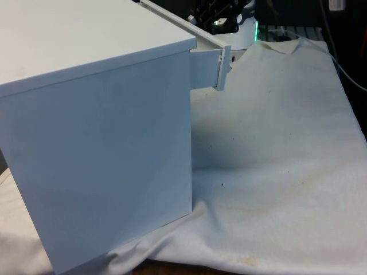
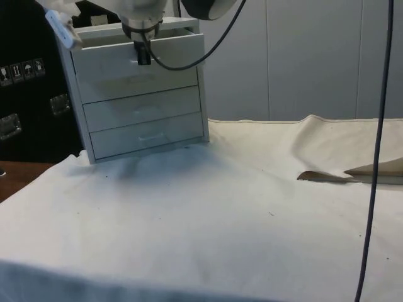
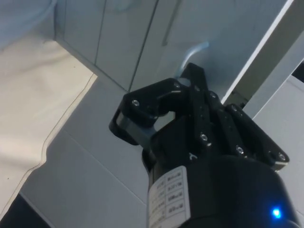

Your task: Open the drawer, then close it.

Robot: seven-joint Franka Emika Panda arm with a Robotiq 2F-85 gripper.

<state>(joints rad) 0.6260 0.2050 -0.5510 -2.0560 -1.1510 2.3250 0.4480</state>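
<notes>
The drawer (image 2: 138,61), the top one of three in the white chest (image 2: 141,100), is standing partly pulled out at the side view's left. In the front view its front panel (image 1: 221,67) is projecting past the chest's side. The gripper (image 2: 143,55) is hanging at the drawer's front, fingers (image 3: 197,88) pressed together at the handle (image 3: 190,57). White cloth (image 2: 220,220) is covering the table.
</notes>
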